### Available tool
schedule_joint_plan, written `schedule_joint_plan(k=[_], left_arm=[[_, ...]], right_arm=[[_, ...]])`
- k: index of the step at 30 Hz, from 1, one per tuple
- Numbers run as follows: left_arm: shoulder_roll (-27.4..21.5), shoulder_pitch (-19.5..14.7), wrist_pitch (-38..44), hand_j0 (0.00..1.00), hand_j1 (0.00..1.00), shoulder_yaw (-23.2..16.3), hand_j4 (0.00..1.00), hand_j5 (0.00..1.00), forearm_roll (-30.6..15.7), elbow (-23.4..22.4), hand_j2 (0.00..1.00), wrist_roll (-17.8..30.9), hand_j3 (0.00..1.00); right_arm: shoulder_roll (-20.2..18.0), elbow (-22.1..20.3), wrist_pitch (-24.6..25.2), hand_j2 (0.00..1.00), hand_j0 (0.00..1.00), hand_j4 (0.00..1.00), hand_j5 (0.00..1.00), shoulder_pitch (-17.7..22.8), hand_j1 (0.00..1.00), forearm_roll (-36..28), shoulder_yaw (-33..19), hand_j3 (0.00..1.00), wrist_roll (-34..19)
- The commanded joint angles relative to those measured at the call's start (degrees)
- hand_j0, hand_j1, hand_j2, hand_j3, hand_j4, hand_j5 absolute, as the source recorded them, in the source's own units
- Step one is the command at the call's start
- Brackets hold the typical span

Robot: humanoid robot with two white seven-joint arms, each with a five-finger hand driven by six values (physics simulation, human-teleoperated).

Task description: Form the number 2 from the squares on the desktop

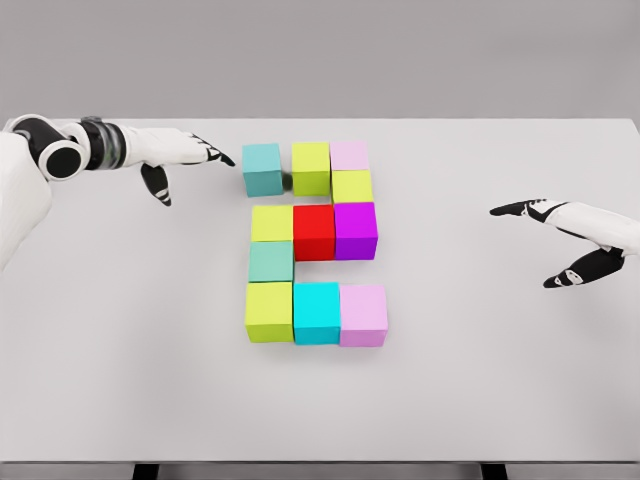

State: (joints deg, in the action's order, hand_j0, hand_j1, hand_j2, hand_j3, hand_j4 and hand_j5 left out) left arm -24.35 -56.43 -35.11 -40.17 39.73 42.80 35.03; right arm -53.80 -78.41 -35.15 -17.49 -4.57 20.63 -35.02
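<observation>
Several coloured cubes sit together mid-table in a blocky 2 shape. The top row is a teal cube [263, 168], a lime cube [311, 167] and a pale pink cube [350, 155], with a small gap after the teal one. A yellow-green cube [352, 186] and a purple cube [355, 229] run down the right. A red cube [314, 231] and a yellow cube [271, 223] fill the middle row. A sea-green cube [271, 261] leads down to a lime cube [269, 311], a cyan cube [317, 312] and a lilac cube [363, 314]. My left hand [190, 158] is open, fingertips just left of the teal cube. My right hand [560, 240] hovers open far right.
The white table [120, 350] reaches the picture's sides, with its front edge near the bottom and its back edge behind the cubes. A grey wall lies beyond. Bare surface stretches left, right and in front of the cubes.
</observation>
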Motion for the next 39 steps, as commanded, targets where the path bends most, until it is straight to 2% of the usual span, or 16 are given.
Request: schedule_joint_plan(k=[1,9,15,17,24,32,34,36,39], left_arm=[[-0.4,0.0,0.1,1.0,1.0,0.1,1.0,1.0,-0.3,0.1,1.0,0.0,1.0],[-0.3,0.4,0.1,1.0,1.0,0.0,1.0,1.0,-0.3,0.1,1.0,0.0,1.0],[-0.2,0.4,0.1,1.0,1.0,0.0,1.0,1.0,0.2,0.0,1.0,0.0,1.0],[-0.1,0.6,0.1,1.0,1.0,-0.1,1.0,1.0,0.3,0.0,1.0,0.0,1.0],[0.4,0.4,0.1,1.0,1.0,-0.1,1.0,1.0,0.3,-0.1,1.0,0.0,1.0],[0.6,0.4,0.1,1.0,1.0,-0.4,1.0,1.0,0.3,-0.1,1.0,0.0,1.0],[0.6,0.4,0.1,1.0,1.0,-0.4,1.0,1.0,0.3,-0.1,1.0,0.0,1.0],[0.9,0.4,0.1,1.0,1.0,-0.5,1.0,1.0,0.4,-0.1,1.0,0.0,1.0],[1.1,0.3,0.1,1.0,1.0,-0.5,1.0,1.0,0.4,-0.1,1.0,0.0,1.0]], right_arm=[[-0.2,0.1,0.2,1.0,1.0,1.0,1.0,0.0,1.0,-0.4,-0.2,1.0,0.0],[0.1,-0.2,0.2,1.0,1.0,1.0,1.0,0.0,1.0,-0.4,0.0,1.0,0.0],[0.3,1.4,0.2,1.0,1.0,1.0,1.0,-0.2,1.0,0.1,-0.1,1.0,0.0],[2.7,1.8,0.2,1.0,1.0,1.0,1.0,-0.2,1.0,0.4,-0.3,1.0,0.0],[2.2,4.6,0.2,1.0,1.0,1.0,1.0,-0.3,1.0,0.4,-1.0,1.0,0.0],[3.4,4.1,0.2,1.0,1.0,1.0,1.0,-0.3,1.0,0.7,-1.3,1.0,0.0],[4.1,4.8,0.2,1.0,1.0,1.0,1.0,-0.3,1.0,1.6,-1.6,1.0,0.0],[6.3,4.1,0.2,1.0,1.0,1.0,1.0,-0.2,1.0,4.0,-1.3,1.0,0.0],[6.0,3.3,0.2,1.0,1.0,1.0,1.0,-0.3,1.0,4.8,-1.7,1.0,0.0]])
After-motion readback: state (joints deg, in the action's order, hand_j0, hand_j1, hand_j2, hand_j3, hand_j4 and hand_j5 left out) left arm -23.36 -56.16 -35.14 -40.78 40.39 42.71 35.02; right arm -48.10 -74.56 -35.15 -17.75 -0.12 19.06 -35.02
